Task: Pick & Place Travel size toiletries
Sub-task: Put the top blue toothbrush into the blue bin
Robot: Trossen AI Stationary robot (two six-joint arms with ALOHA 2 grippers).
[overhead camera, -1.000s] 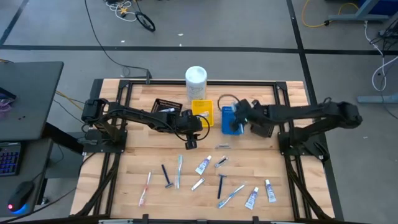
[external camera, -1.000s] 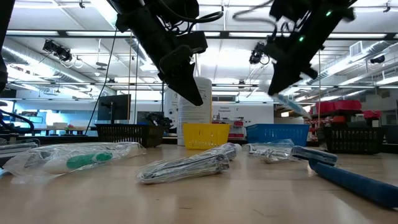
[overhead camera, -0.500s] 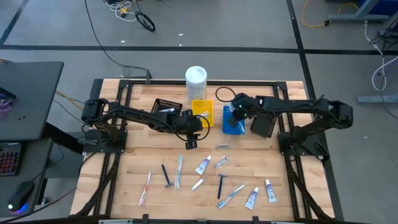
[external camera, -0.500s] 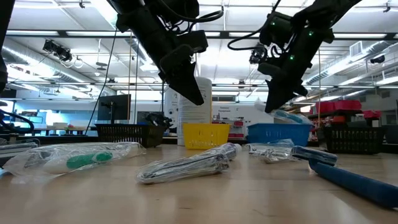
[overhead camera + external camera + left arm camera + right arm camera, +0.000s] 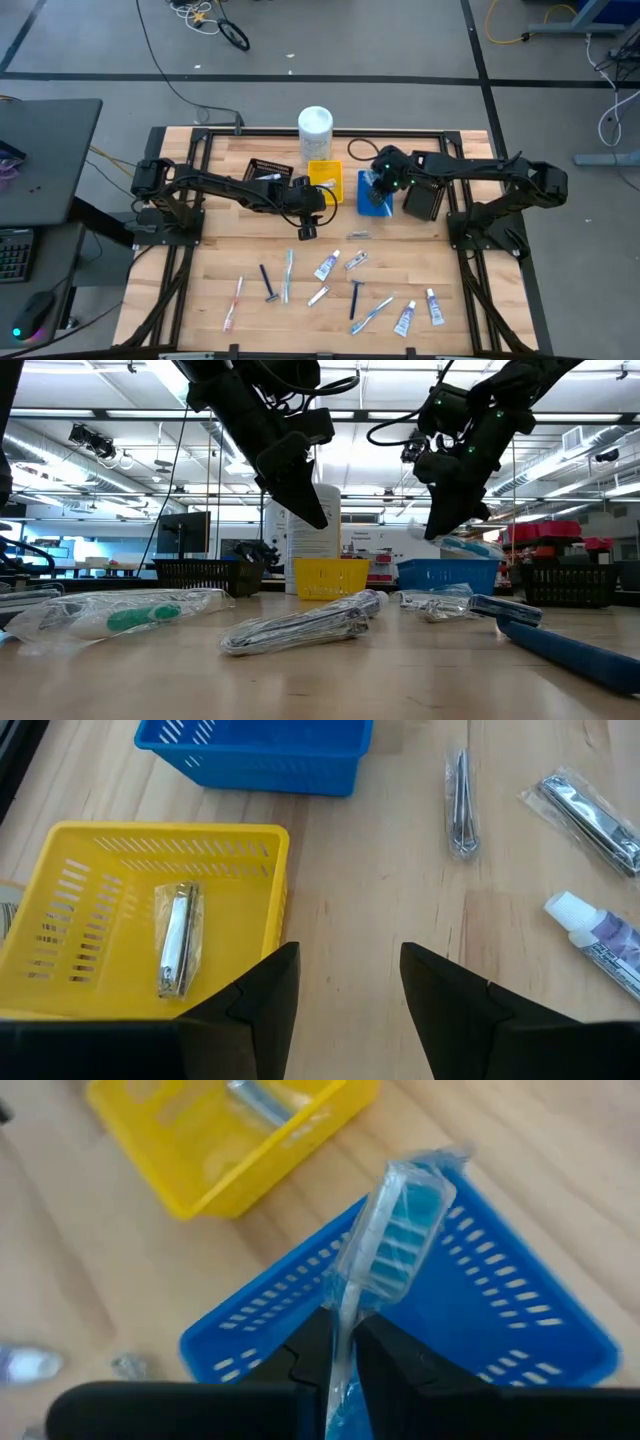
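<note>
Yellow tray [image 5: 60, 890] holds wrapped nail clipper; toothbrush [image 5: 390, 1240] over blue tray [image 5: 520, 1330]

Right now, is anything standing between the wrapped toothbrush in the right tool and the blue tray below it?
Nothing visible is in the way. The right tool holds the wrapped toothbrush directly over the blue tray, and the tray's floor below it looks bare.

The right gripper [image 5: 378, 187] hangs above the blue slotted plastic tray [image 5: 372, 204], its arm reaching in from the table's right side; its two dark fingers [image 5: 385, 1350] pinch a wrapped light-blue toothbrush [image 5: 388, 1245]; the left gripper [image 5: 306, 230] hovers near that tray, on the tray's left and slightly nearer the table's front, fingers spread apart.
</note>
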